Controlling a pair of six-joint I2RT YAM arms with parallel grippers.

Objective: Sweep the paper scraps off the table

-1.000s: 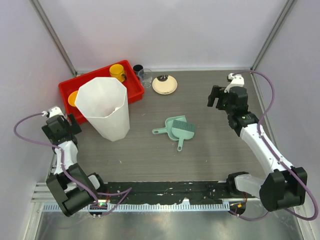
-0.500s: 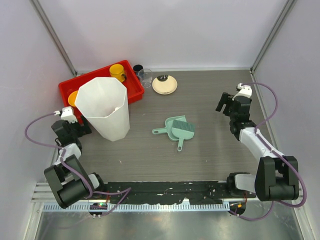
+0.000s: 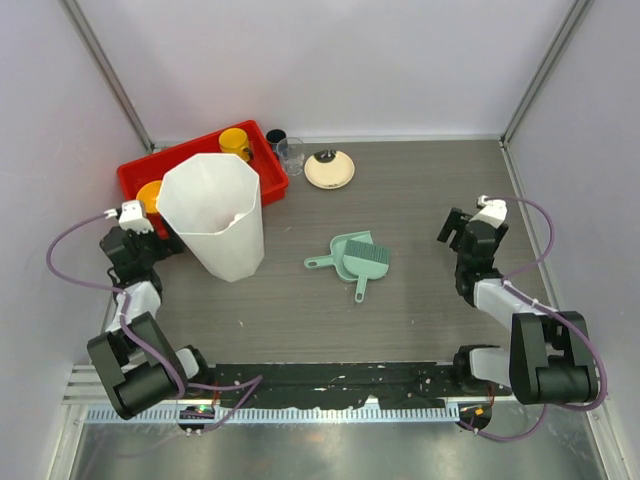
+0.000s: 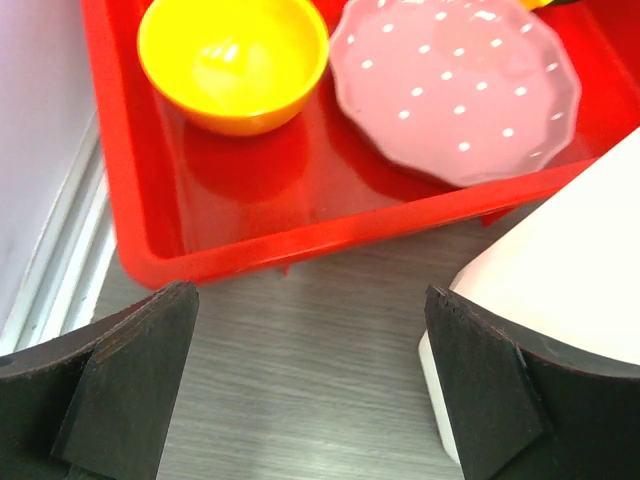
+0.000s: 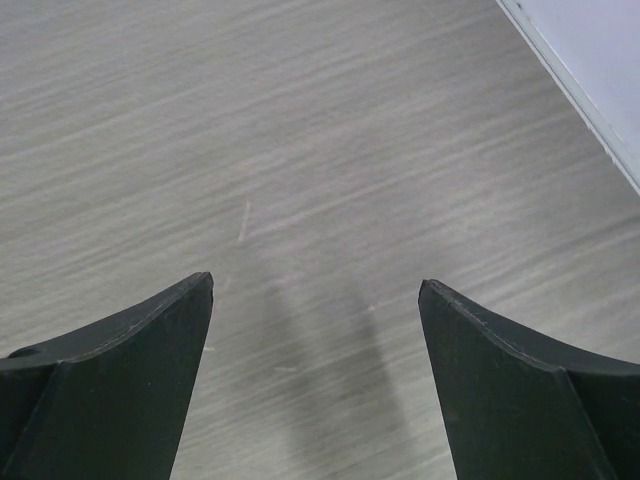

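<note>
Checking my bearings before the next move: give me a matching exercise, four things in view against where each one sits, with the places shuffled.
Things:
1 white bin
2 green dustpan
3 cream plate
4 yellow bowl

Places:
A inside the red tray
B middle of the table
C near the far edge, right of the tray
D standing on the table, just in front of the tray

Pairs: 1-D, 2-B, 3-C, 4-A

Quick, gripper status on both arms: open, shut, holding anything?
Left gripper: open, holding nothing.
Right gripper: open, holding nothing.
</note>
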